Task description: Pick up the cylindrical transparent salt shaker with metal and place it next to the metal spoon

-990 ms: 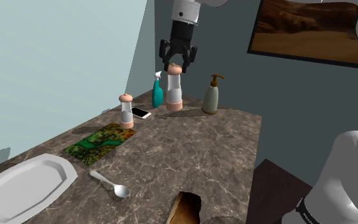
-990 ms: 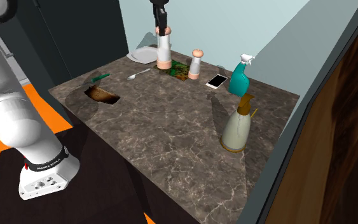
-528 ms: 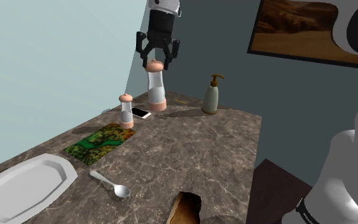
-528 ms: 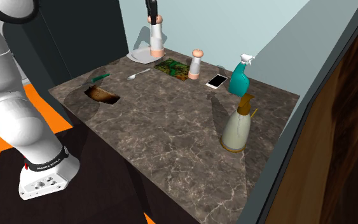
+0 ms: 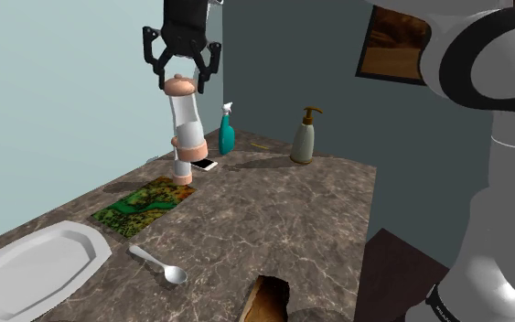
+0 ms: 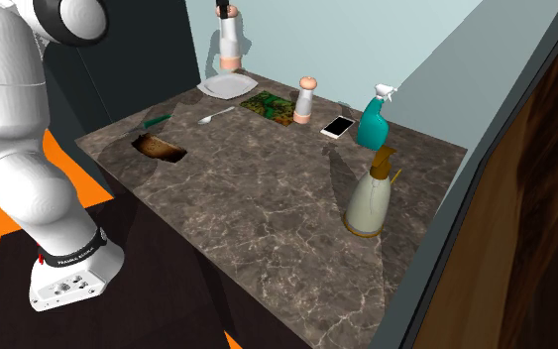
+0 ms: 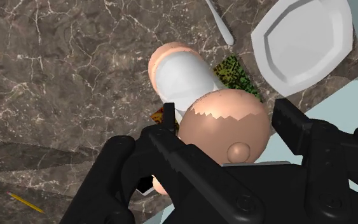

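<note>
Toward the shoulder view's left, a white octagonal plate (image 5: 26, 274) and a shiny spoon (image 5: 157, 264) are lying on the veined, marbled desk (image 5: 310, 210); further right, the gripper (image 5: 181, 80) is clasping the pale cylindrical salt shaker (image 5: 187, 119) by its rounded pinkish cap, hanging upright, well above the open surface.

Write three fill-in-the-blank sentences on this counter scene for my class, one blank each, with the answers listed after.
1. The gripper is ___ on the cap of the salt shaker.
2. The salt shaker hangs in the air ___ the counter.
3. The plate that lies beside the spoon is ___ in colour.
Missing words: shut; above; white.
</note>
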